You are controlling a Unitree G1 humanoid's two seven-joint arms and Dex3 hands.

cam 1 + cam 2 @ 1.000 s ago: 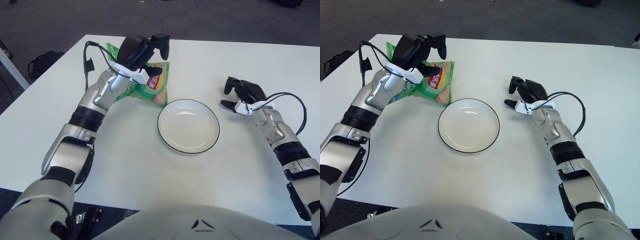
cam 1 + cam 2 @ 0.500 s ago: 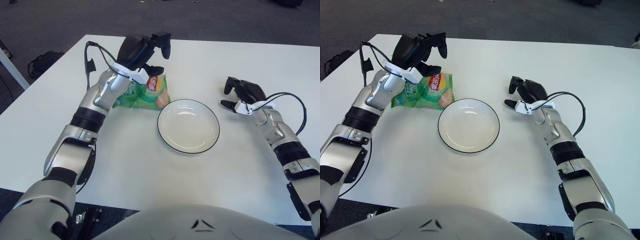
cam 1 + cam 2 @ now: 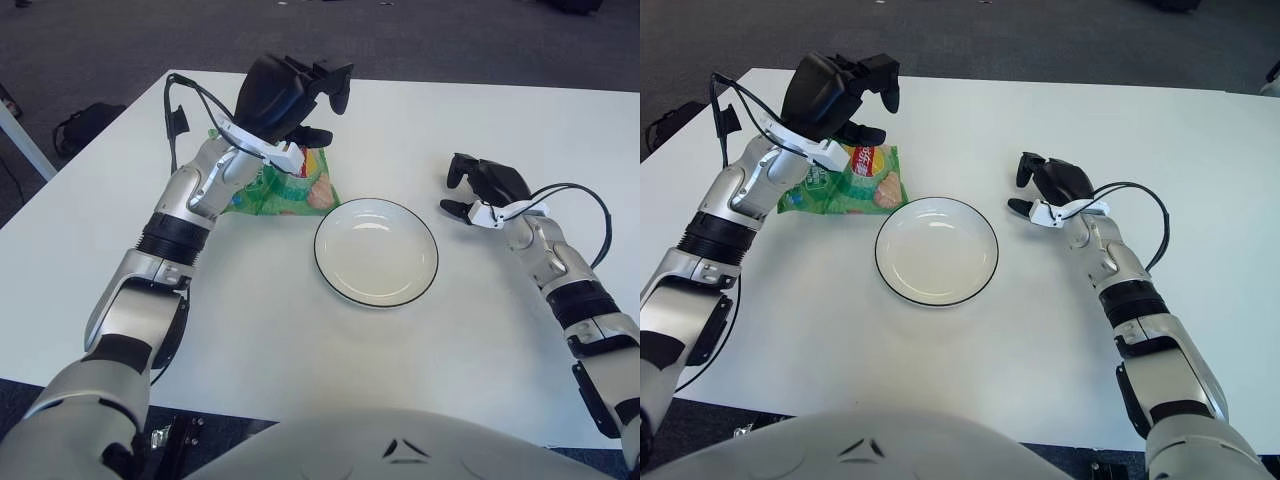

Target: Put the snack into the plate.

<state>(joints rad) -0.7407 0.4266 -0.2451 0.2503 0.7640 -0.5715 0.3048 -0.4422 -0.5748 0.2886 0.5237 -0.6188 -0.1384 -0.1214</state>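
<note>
A green snack bag (image 3: 285, 190) lies flat on the white table, just left of the plate and touching its rim at the upper left. The white plate with a dark rim (image 3: 376, 252) holds nothing. My left hand (image 3: 305, 100) hovers a little above the bag with its fingers spread, holding nothing. My right hand (image 3: 478, 188) shows to the right of the plate, fingers relaxed and without anything in them.
The white table (image 3: 300, 330) reaches the far edge behind the bag and a near edge by my body. A black cable (image 3: 183, 100) loops off my left forearm. On the dark floor to the left sits a black bag (image 3: 85, 125).
The bag was held tilted up in my left hand; it dropped flat onto the table beside the plate. My left hand let go and rose above it. The right arm stayed still.
</note>
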